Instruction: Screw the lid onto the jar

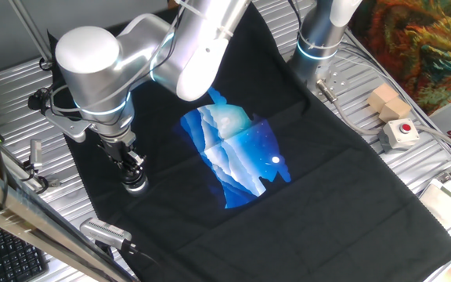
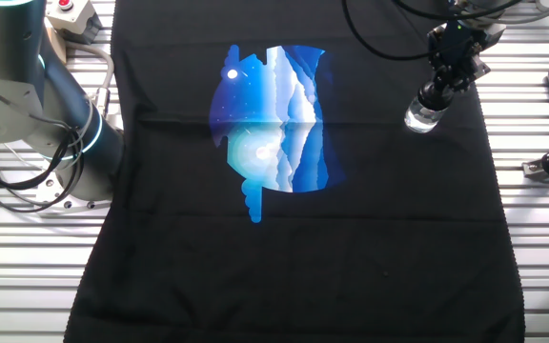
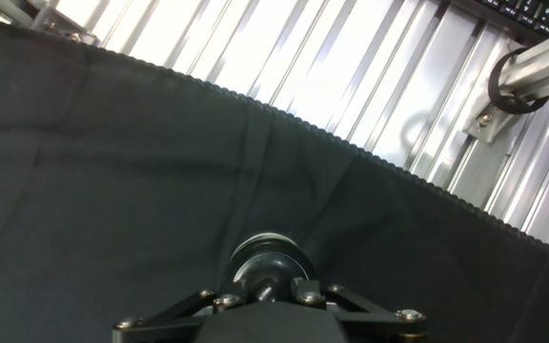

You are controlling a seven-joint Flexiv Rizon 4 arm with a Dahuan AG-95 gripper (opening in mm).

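The jar (image 2: 420, 118) is small, clear and shiny. It hangs over the black cloth (image 2: 370, 238) near the cloth's edge, and in one fixed view the jar (image 1: 135, 185) shows just below the fingers. The lid (image 3: 269, 259), a dark round cap with a silvery glint, sits on top of the jar. My gripper (image 2: 438, 91) points down over it, the fingers (image 3: 309, 292) closed against the lid's sides. In one fixed view the gripper (image 1: 131, 169) is at the cloth's left side. The jar's body is hidden under the lid in the hand view.
A blue printed picture (image 1: 237, 157) lies mid-cloth. A red-buttoned box (image 1: 400, 133) and wooden blocks (image 1: 386, 102) sit on the slatted metal table at the right. A grey metal cylinder (image 1: 104, 231) and a keyboard (image 1: 6, 258) lie near the front left. The arm's base (image 2: 79, 133) stands beside the cloth.
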